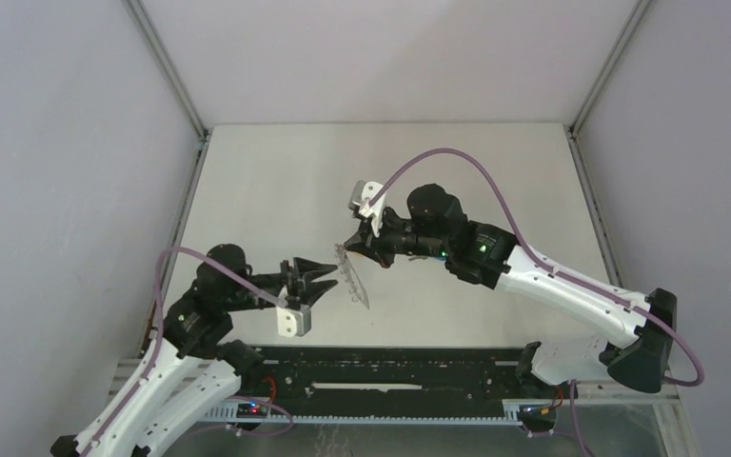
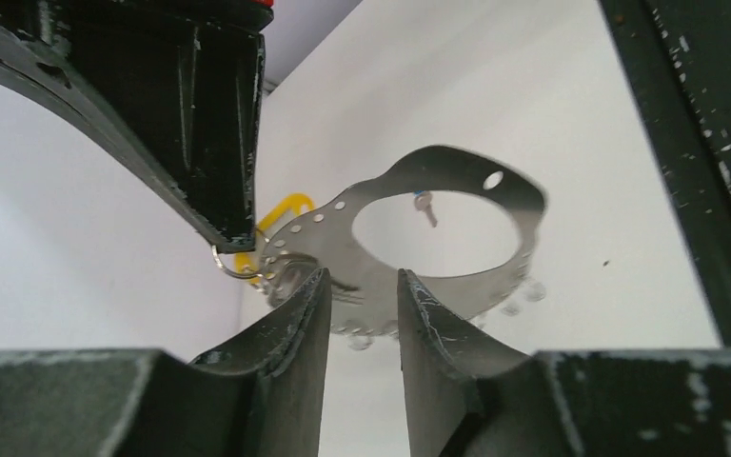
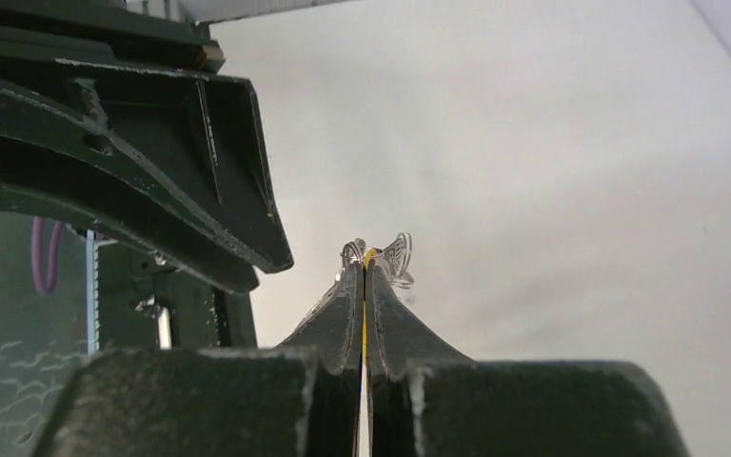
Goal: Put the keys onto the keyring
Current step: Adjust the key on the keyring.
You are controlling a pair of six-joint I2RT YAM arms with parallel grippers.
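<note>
A robotics lab cell — bare white walls (image 1: 57,143), aluminium corner struts (image 1: 167,67), a plain counter (image 1: 276,181) — with exposed wiring (image 1: 257,407) on the black mounting rail (image 1: 390,367).

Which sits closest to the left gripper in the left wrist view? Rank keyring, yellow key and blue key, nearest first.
1. keyring: centre, its near rim right behind the left gripper fingertips.
2. yellow key: up-left, at the hoop's left rim.
3. blue key: seen through the hoop, small, looks farthest.
</note>
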